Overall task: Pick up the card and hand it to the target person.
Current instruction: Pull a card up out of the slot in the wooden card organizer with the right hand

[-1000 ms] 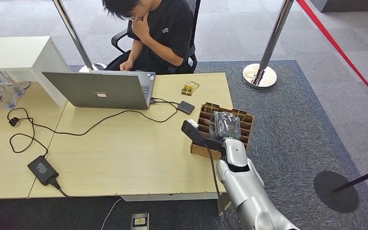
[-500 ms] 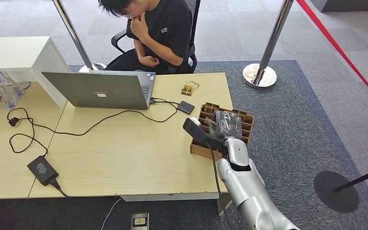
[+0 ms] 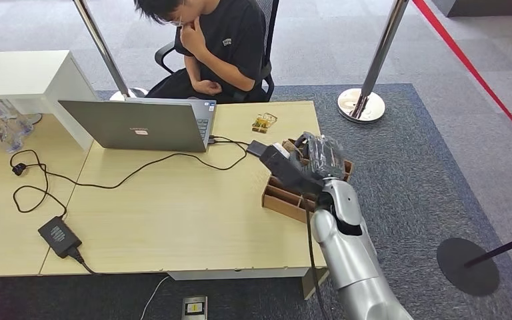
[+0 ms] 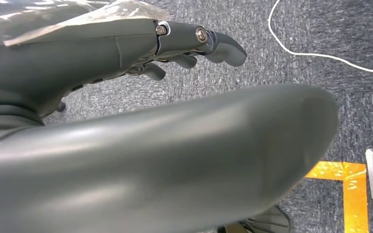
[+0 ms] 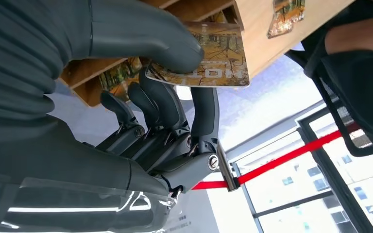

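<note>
Head view, contents by size. Desk (image 3: 173, 213): pale wood top, carrying most items. Person (image 3: 217, 47): seated in an office chair at the far edge of the desk, dark shirt, one hand raised toward the face. Laptop (image 3: 137, 125): grey, lid open, back toward the camera, in front of the person. Right arm: silver, rising from the lower edge over the desk's right end. Stanchion (image 3: 373, 63): chrome post with round base on the carpet beyond the desk. Cardboard organizer (image 3: 287, 199): brown, divided into slots, at the desk's right edge, partly under the right hand. Power adapter (image 3: 59, 236): black, near the front left, its cable trailing across the top. Right hand (image 3: 317, 160): dark, wrapped in clear plastic, above the organizer's far end. Left hand (image 4: 126, 53): in the left wrist view, hanging over grey carpet, fingers loosely curled and apart, holding nothing. Card (image 5: 209, 58): in the right wrist view, yellow-brown printed face, pinched between the right hand's thumb on one face and fingers on the other, just beside the organizer's slots, where other cards stand. Loose card (image 3: 265, 123): similar print, flat on the desk beyond the organizer, near the person.
</note>
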